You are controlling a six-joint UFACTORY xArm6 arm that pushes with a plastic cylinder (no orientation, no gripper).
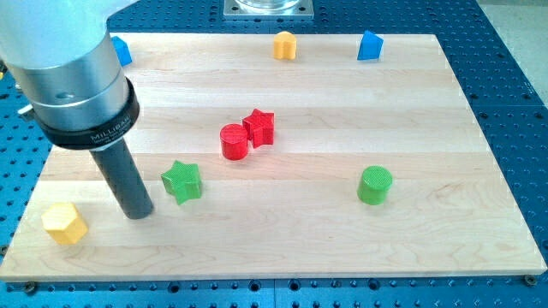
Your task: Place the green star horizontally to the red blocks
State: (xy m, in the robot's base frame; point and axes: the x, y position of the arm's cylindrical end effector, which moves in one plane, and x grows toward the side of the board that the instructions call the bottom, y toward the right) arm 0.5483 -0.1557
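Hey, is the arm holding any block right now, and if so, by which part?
Nothing is held. My tip rests on the board just to the view's left of the green star, with a small gap between them.

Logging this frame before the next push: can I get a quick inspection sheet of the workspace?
Surface: pale wooden board, lying flat on a blue perforated base.
Job's things: green star at the lower left of the view; red cylinder and red star touching each other near the board's middle, up and to the view's right of the green star.
Clutter: green cylinder, yellow hexagonal block, yellow block, blue block, second blue block partly hidden behind the arm.
Grippers: none fitted; my tip sits just to the view's left of the green star, a small gap showing.
Cables: nothing seen.
Surroundings: metal mount plate at the view's top.
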